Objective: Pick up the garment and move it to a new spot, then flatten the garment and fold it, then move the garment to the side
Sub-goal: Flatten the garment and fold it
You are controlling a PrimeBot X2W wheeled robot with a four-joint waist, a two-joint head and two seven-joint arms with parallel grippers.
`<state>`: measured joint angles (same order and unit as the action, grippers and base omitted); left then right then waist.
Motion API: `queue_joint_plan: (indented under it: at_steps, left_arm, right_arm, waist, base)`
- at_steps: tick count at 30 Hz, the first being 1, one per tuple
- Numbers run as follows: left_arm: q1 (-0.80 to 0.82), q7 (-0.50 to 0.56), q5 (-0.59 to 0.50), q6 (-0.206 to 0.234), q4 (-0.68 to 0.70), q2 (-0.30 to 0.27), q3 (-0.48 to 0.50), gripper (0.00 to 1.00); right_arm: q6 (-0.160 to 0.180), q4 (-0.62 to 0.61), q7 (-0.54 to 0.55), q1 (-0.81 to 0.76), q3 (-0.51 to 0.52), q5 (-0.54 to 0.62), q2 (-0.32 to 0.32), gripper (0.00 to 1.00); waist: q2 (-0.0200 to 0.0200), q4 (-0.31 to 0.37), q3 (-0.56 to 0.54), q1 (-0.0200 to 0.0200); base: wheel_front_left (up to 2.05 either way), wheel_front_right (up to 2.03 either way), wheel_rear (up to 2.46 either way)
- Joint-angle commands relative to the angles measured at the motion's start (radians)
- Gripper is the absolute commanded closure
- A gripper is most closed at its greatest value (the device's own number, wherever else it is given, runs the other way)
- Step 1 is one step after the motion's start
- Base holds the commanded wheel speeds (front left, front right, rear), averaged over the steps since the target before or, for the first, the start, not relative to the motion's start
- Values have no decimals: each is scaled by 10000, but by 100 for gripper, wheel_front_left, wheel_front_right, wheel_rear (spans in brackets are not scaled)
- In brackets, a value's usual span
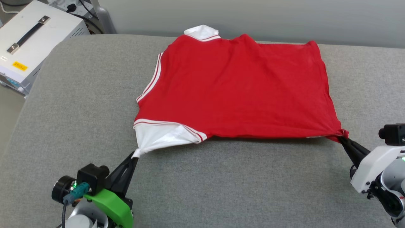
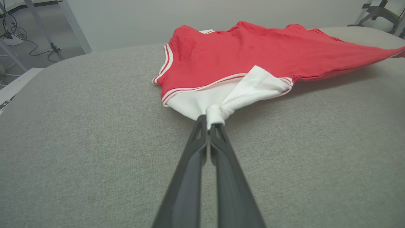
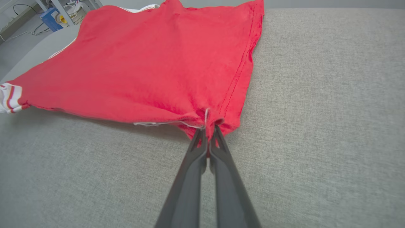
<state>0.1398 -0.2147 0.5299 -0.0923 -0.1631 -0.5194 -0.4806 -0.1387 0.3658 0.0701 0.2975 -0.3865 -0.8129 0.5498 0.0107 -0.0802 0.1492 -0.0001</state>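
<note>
Red garment (image 1: 234, 85) mostly hides its far sleeve. Left gripper (image 1: 136, 156) pinches the white sleeve at its tips; right gripper (image 1: 343, 137), the hem corner.

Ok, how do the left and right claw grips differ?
The left claw pinches the tip of the white sleeve; the right claw pinches a red hem corner. The left claw's wrist is green, the right claw's white. Both are shut on the shirt, its near edge stretched between them.
</note>
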Motion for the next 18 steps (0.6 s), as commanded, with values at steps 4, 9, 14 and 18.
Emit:
queue_joint_plan:
  at_steps: [4, 9, 14, 18]
  left_arm:
    - [-760, 125, 160, 55, 712, -278, -151, 100]
    - [-1599, 446, 308, 147, 1441, -476, -385, 100]
    - [-2147, 730, 388, 200, 1833, -602, -635, 100]
    - [-2499, 1064, 400, 102, 2091, -776, -995, 100]
  right_arm:
    - [80, -453, 424, -979, 459, -252, 155, 100]
    - [80, -980, 1293, -2067, 1163, -300, 139, 100]
    - [80, -1790, 2294, -3084, 1890, -278, 58, 100]
    - [80, -2311, 3424, -4078, 2703, -82, -54, 100]
  waist:
    - [-107, -4, -508, 1]
    - [-107, -18, -821, 1]
    - [-107, -65, -970, 1]
    - [-107, -97, -1035, 1]
  base:
    - [0, 0, 0]
    - [0, 0, 0]
    - [0, 0, 0]
    - [0, 0, 0]
